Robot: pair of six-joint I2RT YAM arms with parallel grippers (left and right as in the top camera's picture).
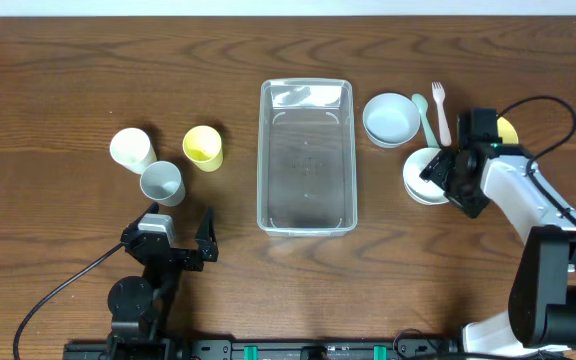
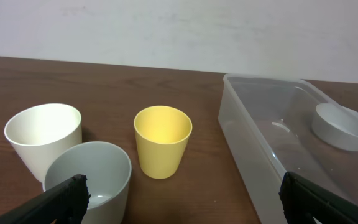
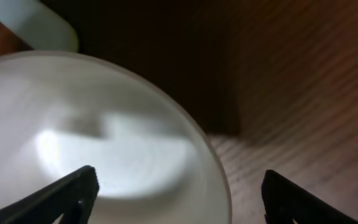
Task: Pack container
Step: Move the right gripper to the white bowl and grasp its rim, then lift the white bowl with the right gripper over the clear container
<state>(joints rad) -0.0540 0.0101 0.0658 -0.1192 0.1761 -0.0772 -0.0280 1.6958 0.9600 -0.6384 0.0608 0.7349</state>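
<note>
Plainly nothing is packed yet: our clear container [image 1: 306,155] sits empty mid bench [image 1: 68,80]; our right hand [image 3: 179,180] straddles, wide, the rim of a white bowl [image 1: 418,182]; our left hand [image 2: 182,186] hovers wide open by three cups [image 1: 202,147]

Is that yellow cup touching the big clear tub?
Apart. The overhead view shows a plain gap between the yellow cup and the container.
</note>
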